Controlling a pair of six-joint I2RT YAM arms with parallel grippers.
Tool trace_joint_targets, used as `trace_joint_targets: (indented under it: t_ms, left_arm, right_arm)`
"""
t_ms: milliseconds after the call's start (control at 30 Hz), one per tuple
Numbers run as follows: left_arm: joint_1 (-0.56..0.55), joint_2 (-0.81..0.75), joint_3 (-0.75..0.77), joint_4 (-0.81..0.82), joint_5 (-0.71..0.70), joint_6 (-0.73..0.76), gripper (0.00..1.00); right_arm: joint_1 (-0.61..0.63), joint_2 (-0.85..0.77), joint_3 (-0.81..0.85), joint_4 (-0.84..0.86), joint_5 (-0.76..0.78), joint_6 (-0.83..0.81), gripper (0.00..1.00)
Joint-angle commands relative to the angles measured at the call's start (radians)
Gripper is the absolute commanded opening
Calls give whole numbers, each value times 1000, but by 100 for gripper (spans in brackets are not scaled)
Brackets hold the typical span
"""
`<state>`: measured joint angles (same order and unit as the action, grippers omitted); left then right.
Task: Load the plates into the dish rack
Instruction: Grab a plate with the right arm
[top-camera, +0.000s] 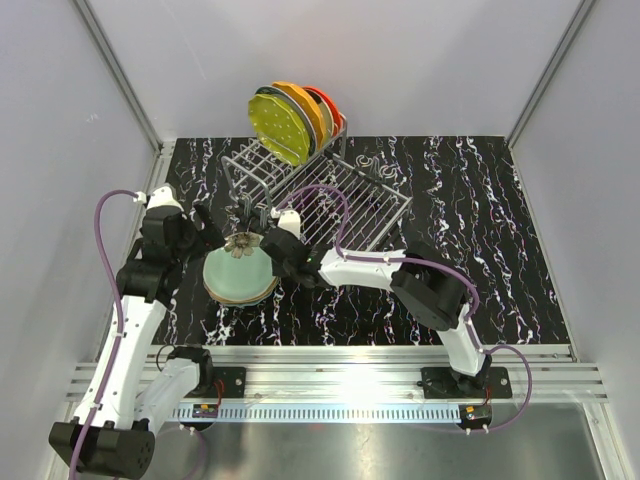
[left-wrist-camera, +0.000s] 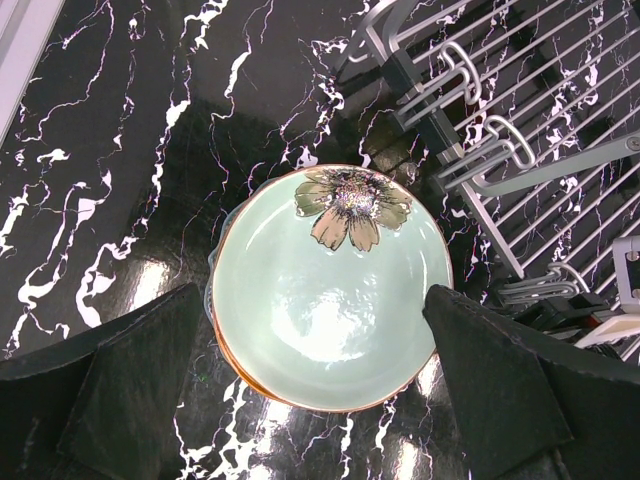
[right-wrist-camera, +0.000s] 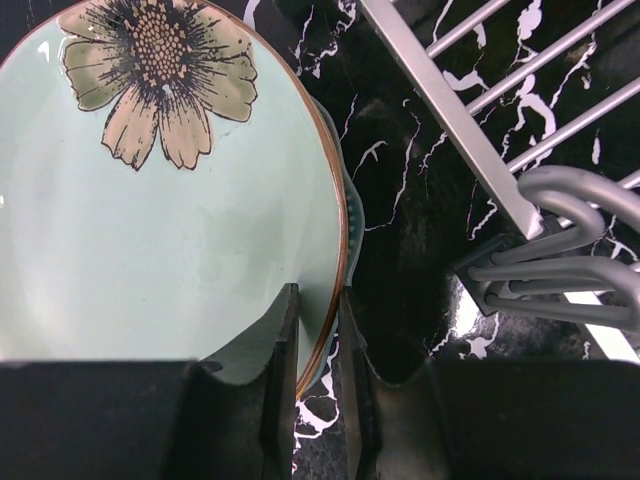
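Note:
A pale green plate with a flower (top-camera: 240, 272) (left-wrist-camera: 330, 290) (right-wrist-camera: 150, 230) tops a short stack of plates on the black marbled table, just left of the dish rack (top-camera: 340, 200) (left-wrist-camera: 520, 150) (right-wrist-camera: 450, 110). My right gripper (top-camera: 272, 256) (right-wrist-camera: 318, 300) pinches that plate's right rim, one finger on its face and one outside the edge. A teal plate's rim (right-wrist-camera: 352, 215) peeks out beneath. My left gripper (top-camera: 207, 232) (left-wrist-camera: 310, 300) hangs open in the air left of the stack, its fingers wide apart. Several plates (top-camera: 290, 120) stand upright in the rack's raised slots.
The rack's flat grid tray (top-camera: 355, 205) lies right of the stack, with wire hooks (right-wrist-camera: 570, 230) close to my right gripper. White walls with metal posts enclose the table, and an aluminium rail (top-camera: 330, 375) runs along the near edge.

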<state>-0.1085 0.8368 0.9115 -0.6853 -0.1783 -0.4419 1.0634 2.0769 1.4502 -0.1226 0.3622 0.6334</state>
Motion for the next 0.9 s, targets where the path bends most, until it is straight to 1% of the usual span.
trace_joint_targets:
  t_ms: [0, 100, 233, 367, 500, 633, 867]
  left_arm:
    - [6, -13, -2, 46, 19, 3, 99]
    - [6, -15, 0, 47, 22, 3, 99]
    - [6, -16, -2, 47, 22, 2, 99]
    - [6, -18, -3, 47, 22, 2, 99]
    - [6, -18, -2, 46, 22, 3, 99]
    - [6, -15, -2, 49, 22, 3, 99]
    - [6, -10, -3, 49, 22, 3, 99]
  right_arm:
    - [27, -54, 61, -34, 78, -57, 22]
    - [33, -60, 68, -49, 90, -67, 20]
    - [38, -66, 75, -60, 103, -78, 19]
    - [40, -77, 67, -60, 106, -77, 17]
    - [37, -116, 13, -14, 83, -43, 17]
    - [38, -149, 4, 0, 50, -15, 15]
    - [33, -205, -63, 23, 44, 22, 4]
